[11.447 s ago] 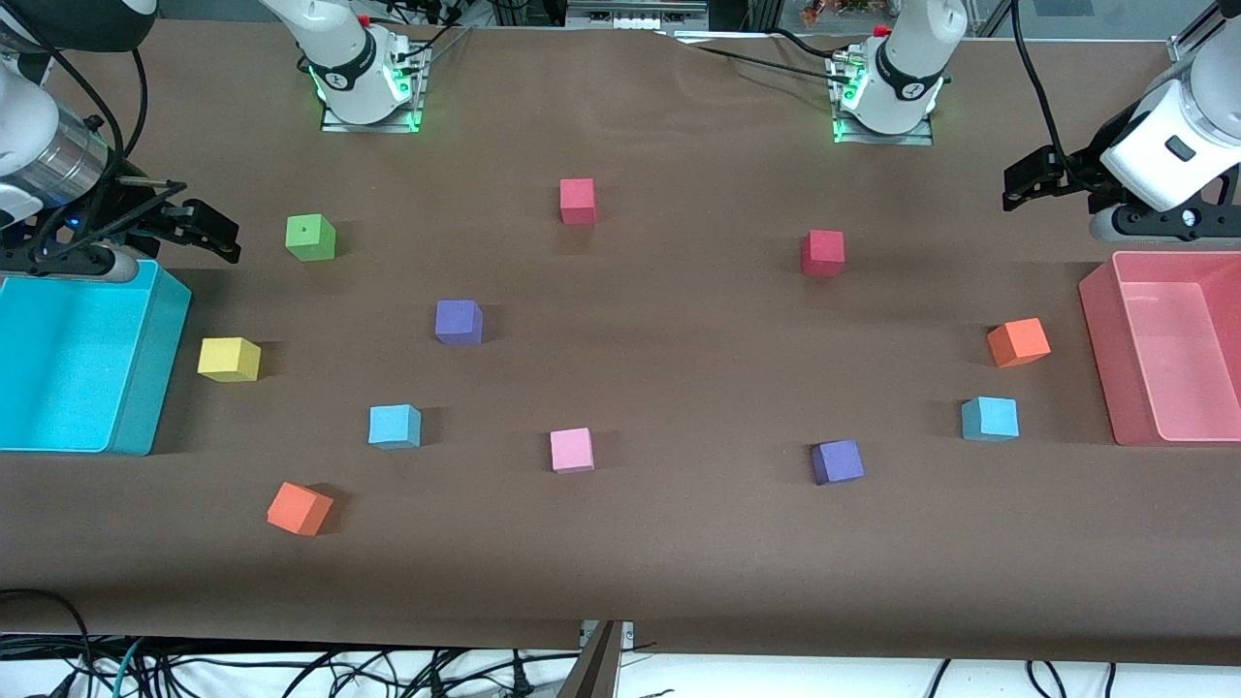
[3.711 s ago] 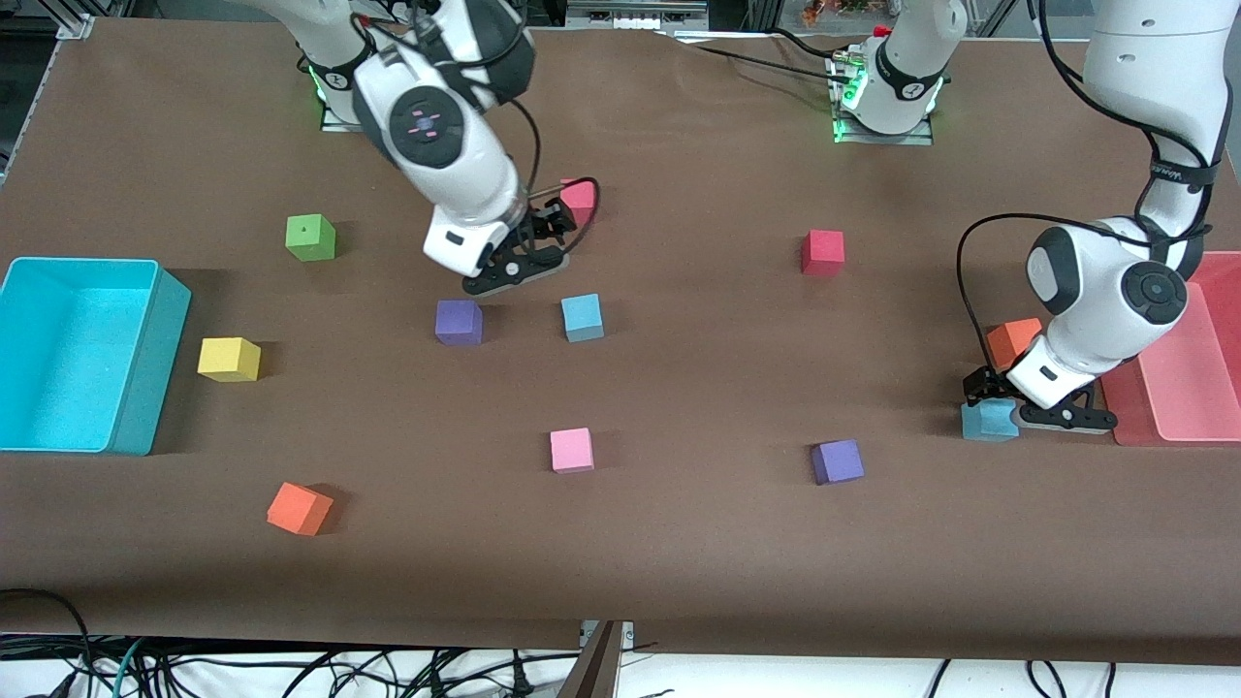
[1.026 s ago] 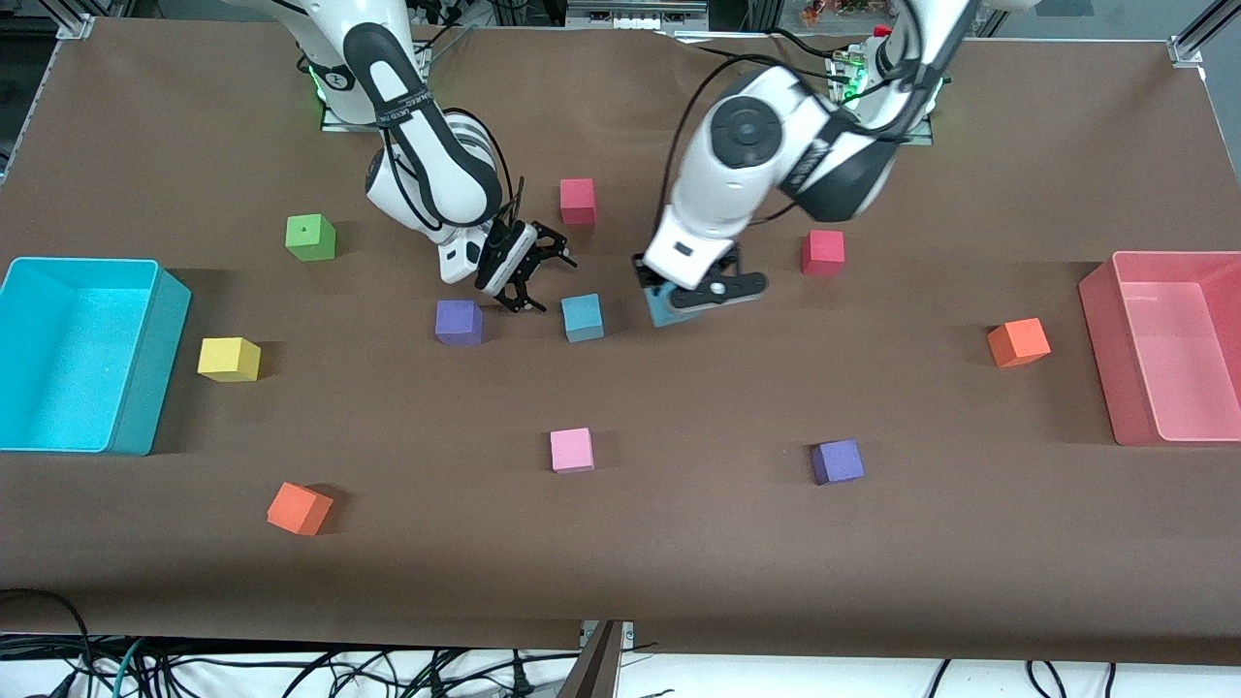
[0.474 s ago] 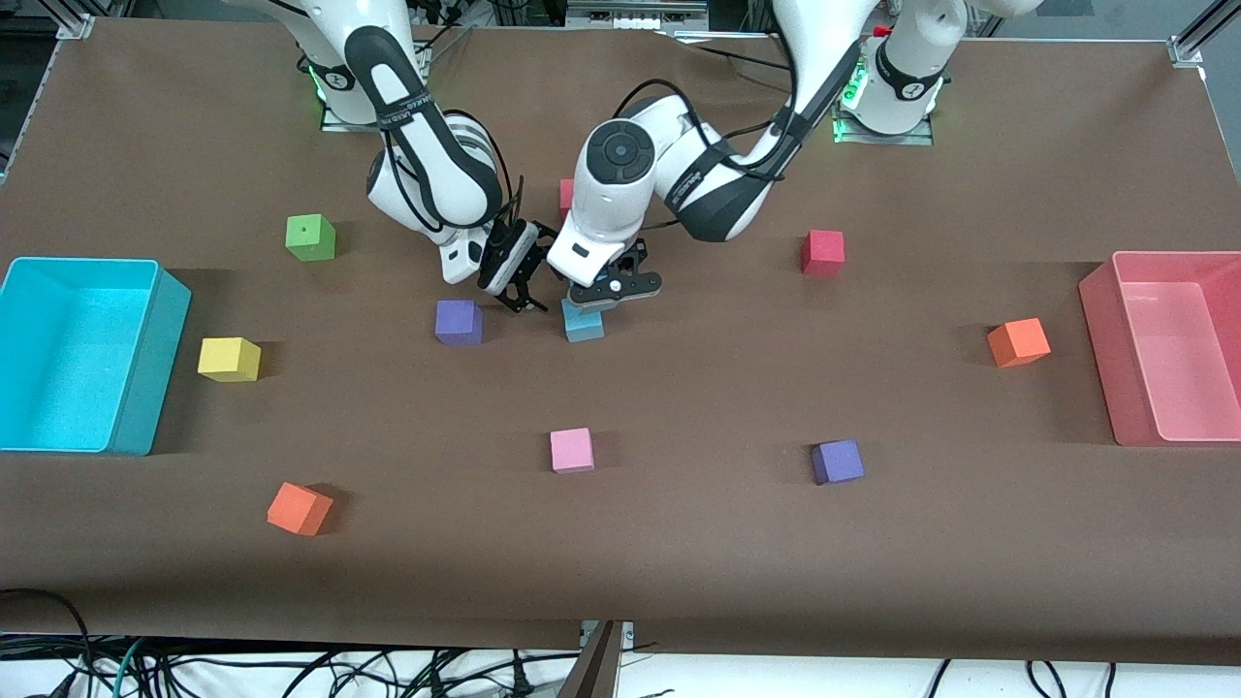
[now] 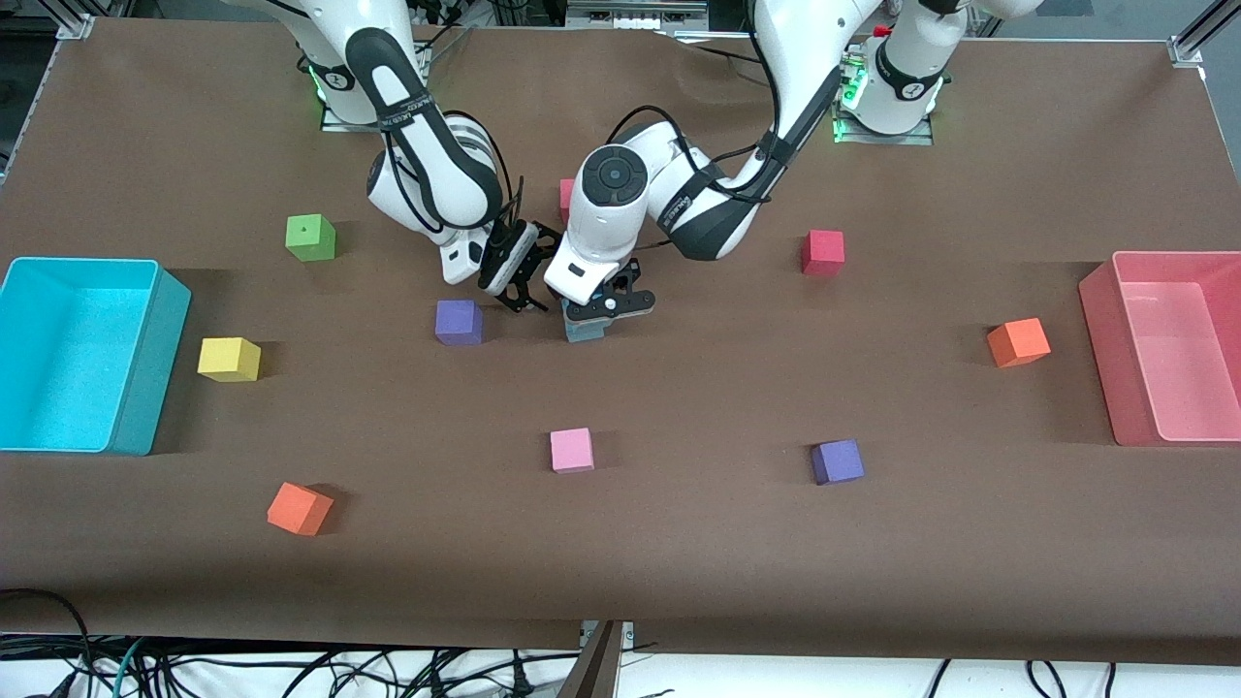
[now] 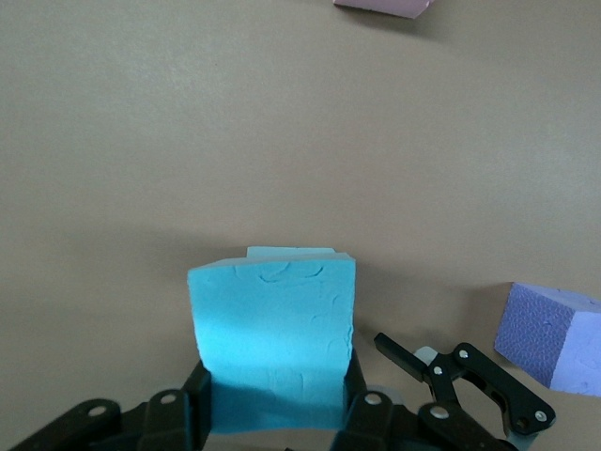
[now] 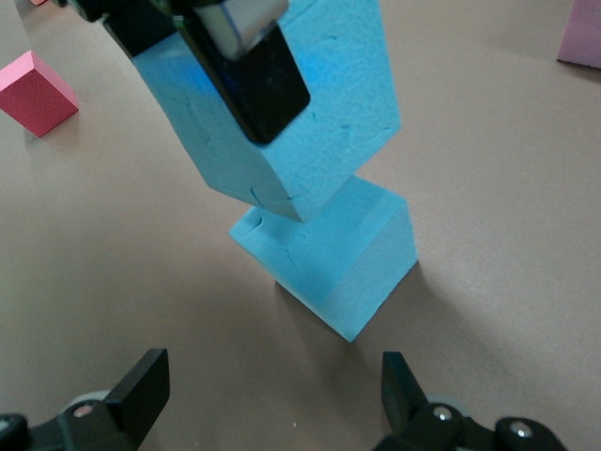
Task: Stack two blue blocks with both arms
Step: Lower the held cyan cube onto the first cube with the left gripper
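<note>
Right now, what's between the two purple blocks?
Front view: only bare brown table between the purple block beside the pincers and the purple block nearer the camera.

blocks (image 7: pixel 282 122): 2, sky-blue
pincers (image 6: pixel 272 423): black
worktop (image 5: pixel 679 543): brown
bin (image 5: pixel 145 359): cyan
tray (image 5: pixel 1100 330): pink

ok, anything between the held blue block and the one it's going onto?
Nothing visible. The left tool holds the upper blue block directly over the lower blue block. The open right tool waits beside them.
</note>
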